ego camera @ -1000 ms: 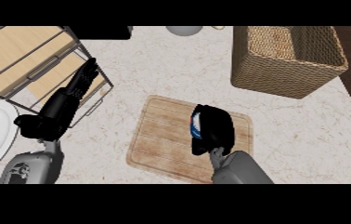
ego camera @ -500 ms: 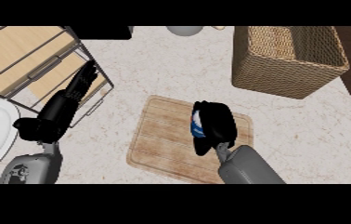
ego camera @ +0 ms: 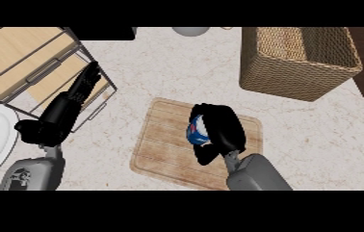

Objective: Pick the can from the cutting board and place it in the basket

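Head view, near to far: lower centre, right robot hand [ego camera: 222,130] curled round the can [ego camera: 196,131], a blue-and-white sliver showing at the fingers' left edge, most of it hidden. Sits on the cutting board [ego camera: 160,147] at mid-frame, on the pale desk [ego camera: 163,72]. Probably light, rigid but thin-walled, smooth and apt to slip or dent; best held across the middle of its round side. Left of frame, left robot hand [ego camera: 84,82] open, fingers straight, resting by a wooden rack [ego camera: 32,58]. Upper right, well apart from the board, woven basket [ego camera: 295,77], open-topped.
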`<move>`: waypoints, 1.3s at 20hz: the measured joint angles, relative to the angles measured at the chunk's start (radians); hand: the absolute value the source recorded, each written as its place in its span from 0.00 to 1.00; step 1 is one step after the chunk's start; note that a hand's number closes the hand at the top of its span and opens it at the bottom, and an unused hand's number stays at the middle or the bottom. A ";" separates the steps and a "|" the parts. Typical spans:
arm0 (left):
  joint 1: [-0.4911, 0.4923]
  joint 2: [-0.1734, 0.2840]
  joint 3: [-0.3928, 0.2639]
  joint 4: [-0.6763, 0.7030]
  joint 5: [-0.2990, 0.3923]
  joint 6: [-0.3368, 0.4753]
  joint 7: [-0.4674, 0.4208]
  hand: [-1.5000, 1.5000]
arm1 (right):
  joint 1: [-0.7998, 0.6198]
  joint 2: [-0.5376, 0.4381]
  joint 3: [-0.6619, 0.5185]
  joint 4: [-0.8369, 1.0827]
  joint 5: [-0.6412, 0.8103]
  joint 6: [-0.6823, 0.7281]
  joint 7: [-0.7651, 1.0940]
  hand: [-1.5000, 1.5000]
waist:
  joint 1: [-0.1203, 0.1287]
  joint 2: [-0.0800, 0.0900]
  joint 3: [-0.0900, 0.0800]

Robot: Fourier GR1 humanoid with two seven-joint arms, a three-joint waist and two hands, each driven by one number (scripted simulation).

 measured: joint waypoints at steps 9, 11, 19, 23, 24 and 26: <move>0.001 -0.006 0.003 -0.006 -0.002 0.007 0.012 0.50 | 0.033 0.038 -0.044 -0.381 -0.124 -0.115 0.038 1.00 | -0.008 0.000 0.002; -0.003 -0.013 -0.003 0.002 -0.008 0.010 0.013 0.50 | 0.036 0.037 -0.068 -0.479 -0.135 -0.087 0.086 1.00 | -0.009 0.000 0.001; -0.009 -0.008 0.008 0.011 -0.007 -0.002 -0.001 0.50 | -0.113 0.028 -0.196 -0.638 -0.108 0.052 0.318 1.00 | -0.001 0.003 0.001; -0.019 -0.005 0.012 0.015 -0.005 -0.009 0.006 0.50 | -0.225 0.018 -0.289 -0.566 -0.090 0.081 0.344 1.00 | 0.004 0.004 0.001; -0.006 -0.002 0.013 0.008 -0.003 -0.014 -0.003 0.50 | -0.259 0.014 -0.319 -0.533 -0.092 0.080 0.339 1.00 | 0.006 0.004 0.001; 0.014 -0.010 0.004 -0.003 -0.012 -0.012 -0.015 0.50 | -0.311 0.019 -0.351 -0.481 -0.077 0.068 0.344 1.00 | 0.007 0.005 0.001</move>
